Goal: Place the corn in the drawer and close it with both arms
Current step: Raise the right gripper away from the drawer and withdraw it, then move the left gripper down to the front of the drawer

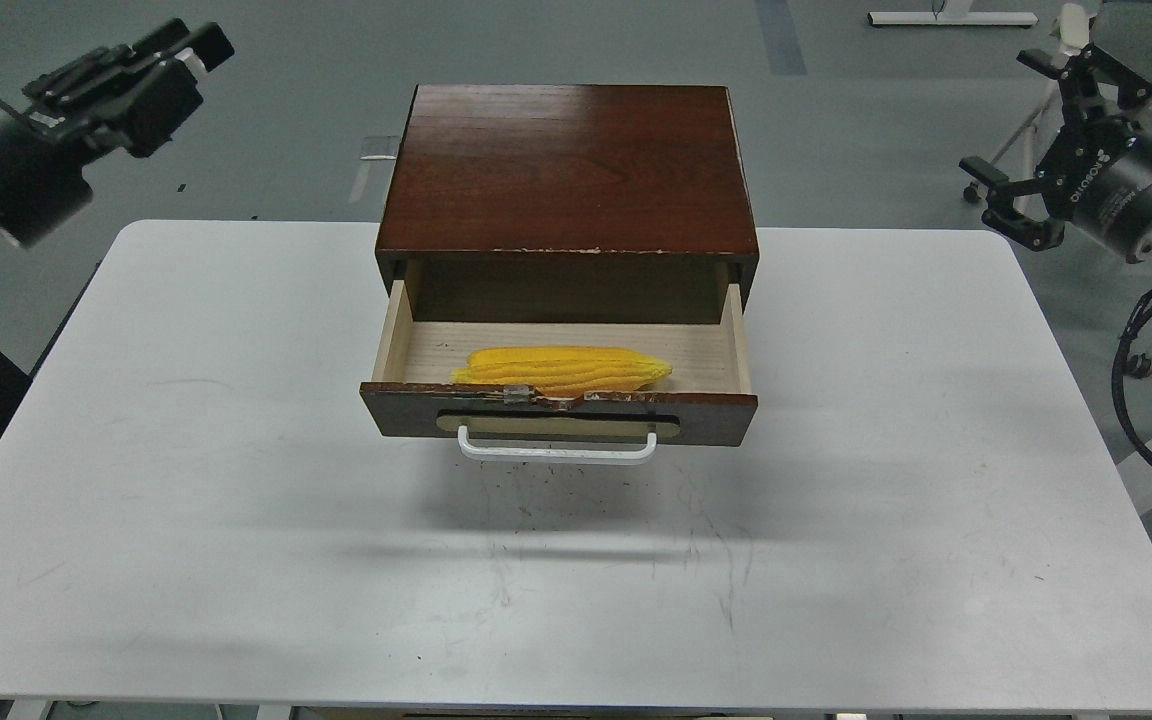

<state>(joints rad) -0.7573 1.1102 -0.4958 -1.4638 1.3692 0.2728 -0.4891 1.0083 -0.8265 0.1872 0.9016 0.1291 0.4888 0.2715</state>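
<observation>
The yellow corn (564, 370) lies lengthwise inside the open drawer (556, 415), close behind its chipped front edge, with its point to the right. The drawer is pulled out of the dark brown cabinet (566, 165), and its white bar handle (556, 450) faces me. My left gripper (198, 48) is raised at the far left, above and beyond the table's back left corner. It is seen side-on, so its fingers cannot be told apart. My right gripper (1011, 125) is raised at the far right beyond the table's back right corner, open and empty. Both are well away from the drawer.
The cabinet stands at the back middle of the white table (236, 450). Bare tabletop lies on both sides of it and in front of the drawer. Black cables (1131, 400) hang from my right arm past the table's right edge. Grey floor lies behind.
</observation>
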